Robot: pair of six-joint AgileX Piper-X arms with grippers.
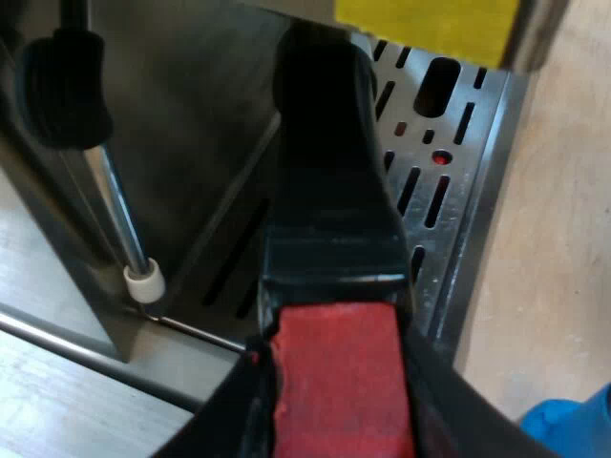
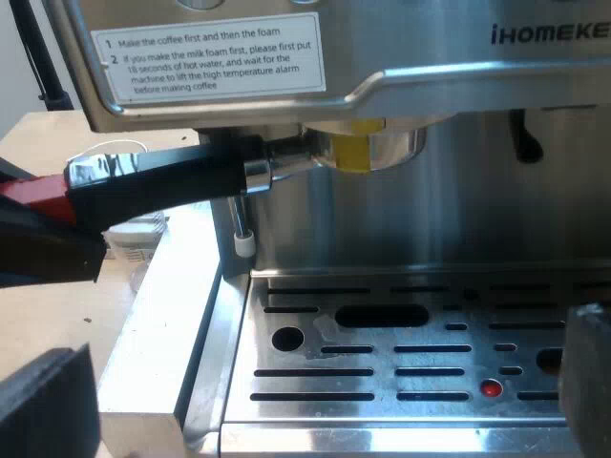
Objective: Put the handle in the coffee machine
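Handle (image 2: 162,181) seated under the espresso machine (image 2: 458,95) brew head, jutting toward nine o'clock, left gripper (image 1: 334,382) clenched on its red end, right gripper (image 2: 315,391) released; locking likely needs a swing toward six o'clock

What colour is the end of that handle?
The handle's end is red, clearest in the left wrist view.

Open room is lying above the drip tray (image 2: 382,353), under the holder (image 2: 368,148). The handle (image 2: 162,181) is jutting across the espresso machine's (image 2: 430,57) front, with the steam wand (image 2: 243,239) hanging close beneath it
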